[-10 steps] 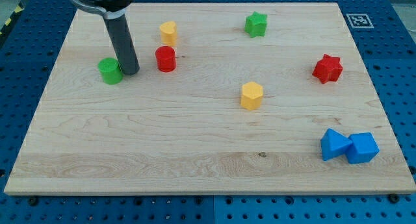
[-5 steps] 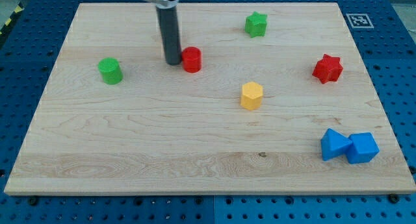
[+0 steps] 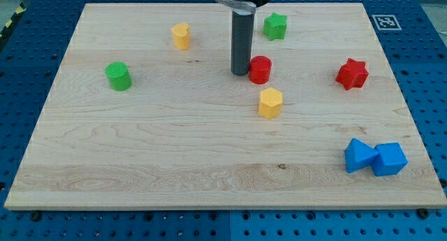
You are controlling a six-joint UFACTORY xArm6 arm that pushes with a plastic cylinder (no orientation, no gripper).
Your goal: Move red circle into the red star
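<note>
Red circle (image 3: 260, 70) has slid rightward from beside the green cylinder (image 3: 119, 76) to mid-board, my tip (image 3: 240, 73) touching its left side, gripping nothing. Red star (image 3: 351, 73) remains well right; halfway, I judge.

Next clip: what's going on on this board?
My tip sits against the view's left side of the red circle, placed to push it toward the red star at the view's right. A wide gap still separates them. The yellow hexagon lies just below the circle, apart from it.
</note>
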